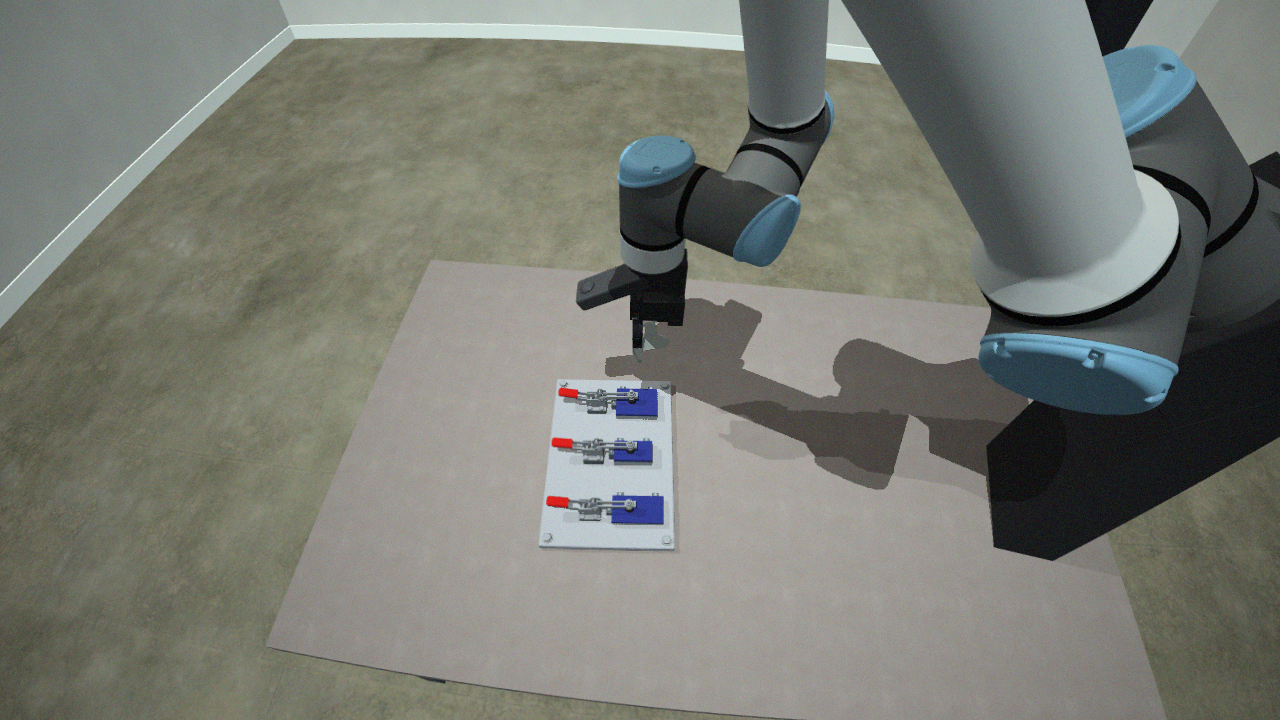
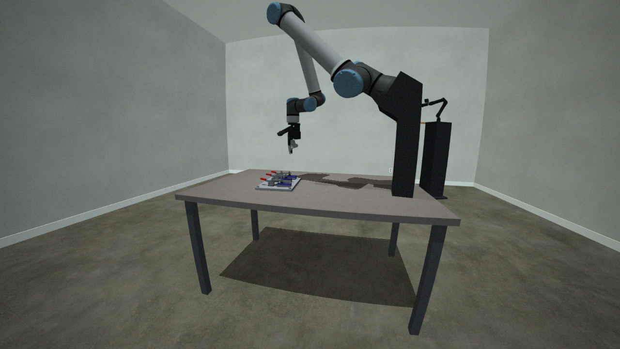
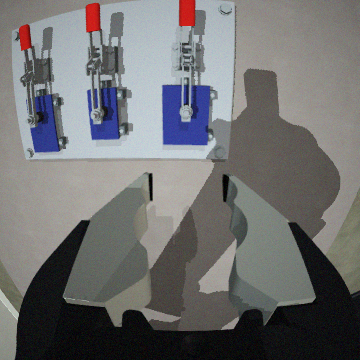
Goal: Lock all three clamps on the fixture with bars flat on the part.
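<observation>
You have one fixture plate (image 1: 572, 465) lying flat on the table (image 2: 329, 203), and on it three toggle clamps in a row — count them in the top view: the far clamp (image 1: 601, 399), the middle clamp (image 1: 595, 447) and the near clamp (image 1: 592, 506). Each carries one red handle grip (image 3: 187, 12), so three red grips in all, and each reaches over one blue block (image 3: 172, 117), again three. In the wrist view all three handles lie down along the plate, pointing away from the blocks; whether any clamp is truly locked cannot be told from these views. You can see four screws at the plate's corners from above. Your single gripper (image 1: 646, 344) hangs in the air well above the table, beyond the plate's far edge and near the far clamp's end, touching nothing. Its two pale fingers stand partly apart — a modest gap with only the table and shadow showing between them, so it holds nothing. The arm's shadow (image 1: 805, 402) falls across the table just beside the plate.
</observation>
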